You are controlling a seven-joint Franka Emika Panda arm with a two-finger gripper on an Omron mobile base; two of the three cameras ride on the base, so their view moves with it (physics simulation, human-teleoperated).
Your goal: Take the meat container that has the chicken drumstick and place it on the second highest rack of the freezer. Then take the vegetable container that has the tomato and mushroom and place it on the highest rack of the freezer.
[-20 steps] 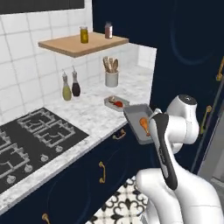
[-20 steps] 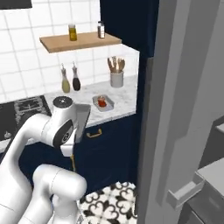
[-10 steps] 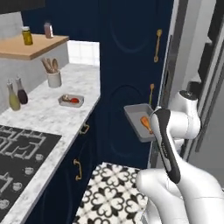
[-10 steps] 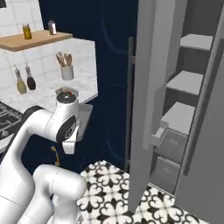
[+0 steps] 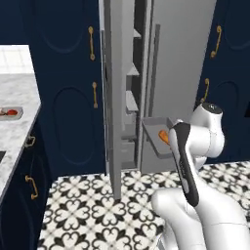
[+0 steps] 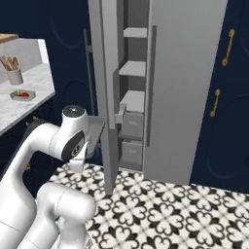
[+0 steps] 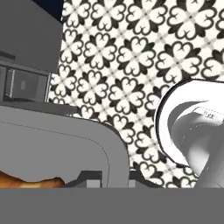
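We face the freezer (image 5: 180, 58), its door (image 5: 114, 97) swung open to the left, between cabinets (image 5: 63, 88) on both sides. Inside, the highest rack (image 6: 134, 32) sits above the second highest rack (image 6: 132, 68), with another shelf and drawers (image 6: 131, 125) below. We hold the meat container (image 5: 157, 136) in front of the freezer, at about the height of the drawers, just right of the door's edge; the drumstick (image 5: 164, 136) lies in it. Far left, on the counter (image 5: 14, 132), lies the vegetable container (image 5: 10, 113), with a utensil pot (image 6: 13, 74) behind it.
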